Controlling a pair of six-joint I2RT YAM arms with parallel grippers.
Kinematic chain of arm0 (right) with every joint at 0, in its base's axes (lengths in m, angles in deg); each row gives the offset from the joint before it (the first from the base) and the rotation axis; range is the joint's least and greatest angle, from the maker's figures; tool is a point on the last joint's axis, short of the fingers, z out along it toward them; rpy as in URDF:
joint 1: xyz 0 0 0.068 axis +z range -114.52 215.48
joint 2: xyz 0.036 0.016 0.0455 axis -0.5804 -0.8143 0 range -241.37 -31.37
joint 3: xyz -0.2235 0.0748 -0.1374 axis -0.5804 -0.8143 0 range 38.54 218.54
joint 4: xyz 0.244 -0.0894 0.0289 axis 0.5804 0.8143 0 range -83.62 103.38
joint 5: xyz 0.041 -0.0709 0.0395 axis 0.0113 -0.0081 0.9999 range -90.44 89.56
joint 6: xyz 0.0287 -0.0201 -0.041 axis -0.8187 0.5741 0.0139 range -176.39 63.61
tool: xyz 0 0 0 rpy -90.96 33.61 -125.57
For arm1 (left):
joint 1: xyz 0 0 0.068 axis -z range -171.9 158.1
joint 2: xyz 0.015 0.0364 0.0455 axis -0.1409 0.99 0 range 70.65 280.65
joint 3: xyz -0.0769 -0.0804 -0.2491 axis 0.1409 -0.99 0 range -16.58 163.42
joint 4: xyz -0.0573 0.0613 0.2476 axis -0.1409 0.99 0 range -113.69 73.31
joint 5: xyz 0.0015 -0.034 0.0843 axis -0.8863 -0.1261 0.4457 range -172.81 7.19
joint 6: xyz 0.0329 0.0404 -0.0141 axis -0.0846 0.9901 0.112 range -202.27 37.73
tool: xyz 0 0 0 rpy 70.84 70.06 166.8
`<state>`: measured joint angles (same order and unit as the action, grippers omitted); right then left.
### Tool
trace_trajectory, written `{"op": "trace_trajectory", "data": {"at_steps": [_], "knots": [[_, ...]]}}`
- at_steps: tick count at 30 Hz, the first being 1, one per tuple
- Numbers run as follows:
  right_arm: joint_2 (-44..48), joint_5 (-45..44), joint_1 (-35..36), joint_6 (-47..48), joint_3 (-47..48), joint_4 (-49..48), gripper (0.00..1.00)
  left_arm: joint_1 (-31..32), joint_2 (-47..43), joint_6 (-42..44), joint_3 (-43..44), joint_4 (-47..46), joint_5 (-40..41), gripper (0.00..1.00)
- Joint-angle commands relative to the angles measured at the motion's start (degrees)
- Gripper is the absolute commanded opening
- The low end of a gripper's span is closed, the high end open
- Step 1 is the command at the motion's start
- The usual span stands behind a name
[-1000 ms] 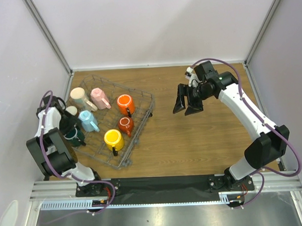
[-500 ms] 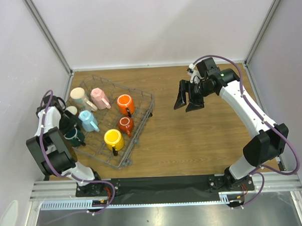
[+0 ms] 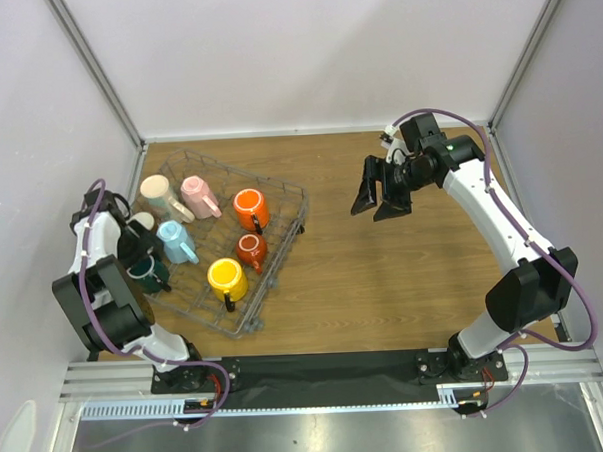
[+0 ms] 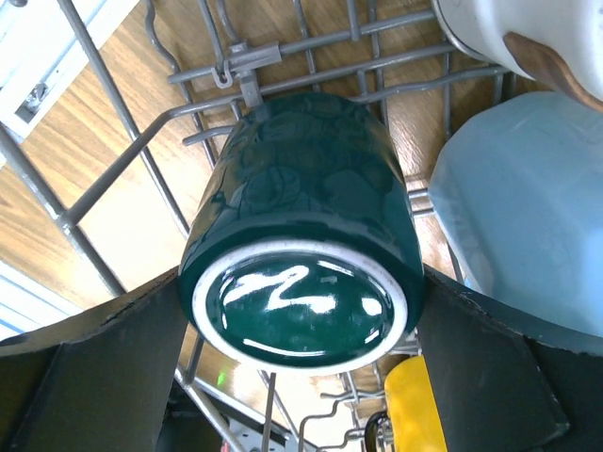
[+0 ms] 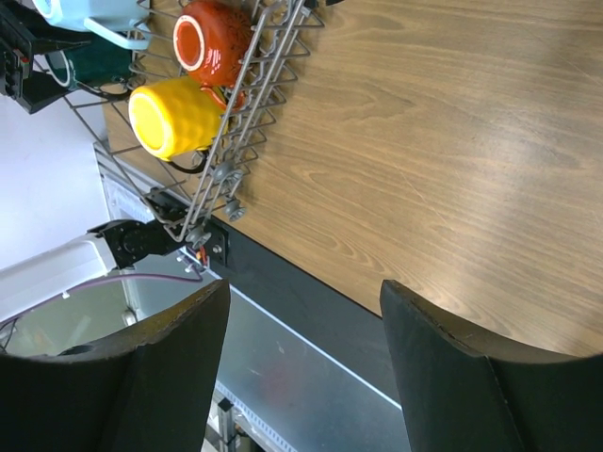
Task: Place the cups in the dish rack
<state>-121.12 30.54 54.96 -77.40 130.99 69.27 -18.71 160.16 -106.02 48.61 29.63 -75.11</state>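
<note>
The wire dish rack point(image 3: 284, 190) lies at the left of the table and holds several cups: cream point(image 3: 160, 192), pink point(image 3: 197, 196), orange point(image 3: 249, 208), light blue point(image 3: 174, 240), small red point(image 3: 250, 250), yellow point(image 3: 227, 279) and dark green point(image 3: 149, 275). My left gripper point(image 3: 141, 259) is at the rack's left edge. In the left wrist view its wide-open fingers point(image 4: 104, 367) closely flank the dark green cup point(image 4: 301, 226), which rests on the rack wires point(image 4: 122, 169). My right gripper point(image 3: 380, 198) hangs open and empty over bare wood right of the rack.
Another pale cup point(image 4: 528, 38) and the light blue cup point(image 4: 528, 217) crowd the green cup's right side. The right wrist view shows the rack's corner point(image 5: 254, 94), the yellow cup point(image 5: 170, 118) and the table's black front edge point(image 5: 311, 311). Grey walls enclose the table.
The right gripper has drifted slightly back, toward the far wall. The left arm holds its place at the green cup.
</note>
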Motion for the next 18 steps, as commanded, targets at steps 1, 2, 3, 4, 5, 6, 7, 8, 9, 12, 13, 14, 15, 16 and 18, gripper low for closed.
{"op": "trace_trajectory", "data": {"at_steps": [1,2,3,4,5,6,7,8,9,12,13,14,15,16,18], "knots": [[-0.16,2.33,-0.15,-0.69,2.04,-0.23,0.71,-0.35,-2.68,1.69,3.1,2.57,0.47,1.0],[-0.16,2.59,-0.15,-0.69,2.21,-0.31,0.71,-0.35,-2.77,1.95,3.8,2.93,0.64,1.0],[-0.16,2.85,-0.15,-0.87,2.39,-0.4,0.71,-0.44,-2.85,2.04,4.15,3.45,1.34,1.0],[-0.07,2.86,-0.15,-1.04,2.39,-0.49,0.7,-0.44,-2.77,2.3,4.42,3.63,1.52,1.0],[0.02,3.2,-0.32,-0.96,2.48,-0.49,0.7,-0.53,-2.77,2.56,4.68,3.81,1.78,1.0],[-0.07,3.29,-0.5,-0.96,2.3,-0.58,0.71,-0.53,-2.77,2.39,4.86,4.16,2.14,1.0],[-0.07,3.38,-0.5,-1.13,2.3,-0.58,0.7,-0.53,-3.29,2.22,4.95,4.42,2.14,1.0],[-0.07,3.21,-0.59,-0.96,2.22,-0.49,0.71,-0.53,-3.82,1.87,4.95,4.42,1.88,1.0],[-0.16,3.21,-0.68,-1.04,2.21,-0.32,0.7,-0.53,-4.43,1.6,4.86,4.42,1.18,1.0],[-0.16,3.03,-0.76,-0.96,2.48,-0.05,0.7,-0.53,-6.89,0.9,5.65,5.47,0.03,1.0],[-0.33,3.03,-0.76,-1.04,2.83,-0.05,0.71,-0.53,-7.33,0.55,6.0,6.0,-1.97,1.0],[-0.33,2.77,-0.94,-1.13,3.18,0.21,0.71,-0.53,-8.56,-0.24,6.96,7.05,-2.95,1.0],[-0.42,2.59,-1.03,-1.05,3.44,0.47,0.71,-0.35,-9.26,-0.77,7.4,7.58,-3.83,1.0],[-0.51,2.24,-0.94,-1.13,3.71,0.65,0.71,0.35,-10.14,-2.43,7.58,7.68,-4.88,1.0],[-0.42,1.89,-1.12,-1.31,3.62,1.0,0.7,1.23,-12.78,-3.93,7.41,7.06,-7.25,1.0]]}}
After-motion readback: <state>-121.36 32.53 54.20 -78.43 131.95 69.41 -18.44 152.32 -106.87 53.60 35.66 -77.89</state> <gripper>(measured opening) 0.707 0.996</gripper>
